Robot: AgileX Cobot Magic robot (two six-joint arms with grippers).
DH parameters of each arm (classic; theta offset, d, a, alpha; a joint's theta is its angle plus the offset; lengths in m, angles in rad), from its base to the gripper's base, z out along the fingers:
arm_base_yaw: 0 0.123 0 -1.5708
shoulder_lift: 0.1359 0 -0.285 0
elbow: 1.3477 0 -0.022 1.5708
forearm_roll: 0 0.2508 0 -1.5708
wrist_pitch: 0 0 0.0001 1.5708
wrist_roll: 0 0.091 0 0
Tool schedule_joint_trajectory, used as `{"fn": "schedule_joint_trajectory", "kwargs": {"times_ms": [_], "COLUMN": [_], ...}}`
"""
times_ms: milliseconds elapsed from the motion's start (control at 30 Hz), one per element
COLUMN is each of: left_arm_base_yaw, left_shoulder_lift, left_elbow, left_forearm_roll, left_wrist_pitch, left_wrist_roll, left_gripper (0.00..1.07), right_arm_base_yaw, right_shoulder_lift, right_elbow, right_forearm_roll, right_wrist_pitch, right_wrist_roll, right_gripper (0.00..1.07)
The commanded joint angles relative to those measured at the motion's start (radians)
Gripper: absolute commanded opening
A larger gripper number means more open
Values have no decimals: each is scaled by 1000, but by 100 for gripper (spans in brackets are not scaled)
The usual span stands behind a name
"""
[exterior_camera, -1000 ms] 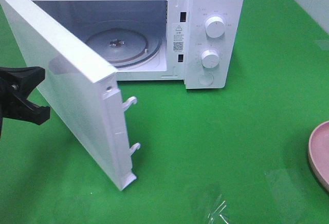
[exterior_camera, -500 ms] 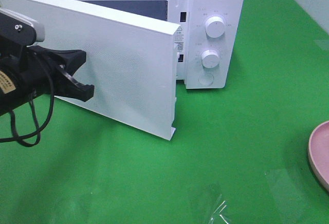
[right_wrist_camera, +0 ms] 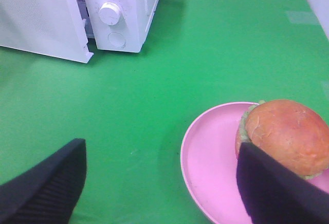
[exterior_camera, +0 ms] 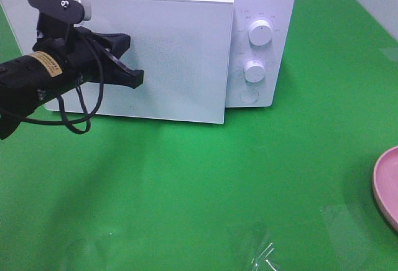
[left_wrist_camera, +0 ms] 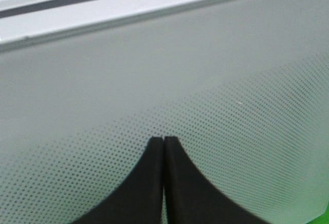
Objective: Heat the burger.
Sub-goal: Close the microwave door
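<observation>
The burger [right_wrist_camera: 285, 134], with its brown domed bun and green frill, sits on a round pink plate [right_wrist_camera: 211, 157] in the right wrist view. My right gripper [right_wrist_camera: 162, 152] hangs open above the near side of the plate, one finger [right_wrist_camera: 267, 193] beside the burger, holding nothing. In the exterior high view the burger is out of sight and only the plate's rim [exterior_camera: 387, 184] shows at the right edge. My left gripper [exterior_camera: 132, 59] is shut and empty, its tips [left_wrist_camera: 164, 141] pressed against the white microwave door [exterior_camera: 174, 53]. The door stands almost closed.
The white microwave [exterior_camera: 261, 10] stands at the back, with two dials [exterior_camera: 259, 32] and a round button on its right panel. Green cloth covers the table. A scrap of clear film [exterior_camera: 264, 252] lies near the front edge.
The microwave door has swung from wide open to almost closed, with my left gripper moving right and back against it. The turntable inside is now hidden. The right arm has not moved.
</observation>
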Motion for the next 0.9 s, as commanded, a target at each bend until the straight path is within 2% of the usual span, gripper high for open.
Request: {"fn": "schedule_joint_trajectory", "kwargs": {"times_ms": [33, 100, 200, 333, 467, 767, 900], "left_arm_base_yaw": [-6, -6, -6, -6, -6, -6, -7], "left_shoulder_lift": [17, 62, 72, 115, 140, 143, 131], "left_elbow": [-41, -110, -128, -216, -257, -261, -263], "left_forearm_roll": [-14, -26, -30, -33, -46, -59, -105], "left_wrist_pitch": [17, 39, 44, 82, 96, 107, 107], "left_wrist_roll": [-7, -7, -7, -7, -7, -3, 0], "left_gripper": [0, 0, 0, 0, 0, 0, 0], "right_arm_base_yaw": [-7, -7, -7, -7, -7, -7, -7], "right_shoulder_lift": [-24, -24, -24, -24, -24, -24, -24], "right_elbow": [1, 1, 1, 1, 1, 1, 1], "right_forearm_roll": [-3, -3, -2, -2, -2, -2, -2], "right_wrist_pitch": [0, 0, 0, 0, 0, 0, 0], "right_wrist_roll": [-9, -9, -9, -9, -9, -9, -9], "right_gripper": [76, 76, 76, 76, 76, 76, 76]}}
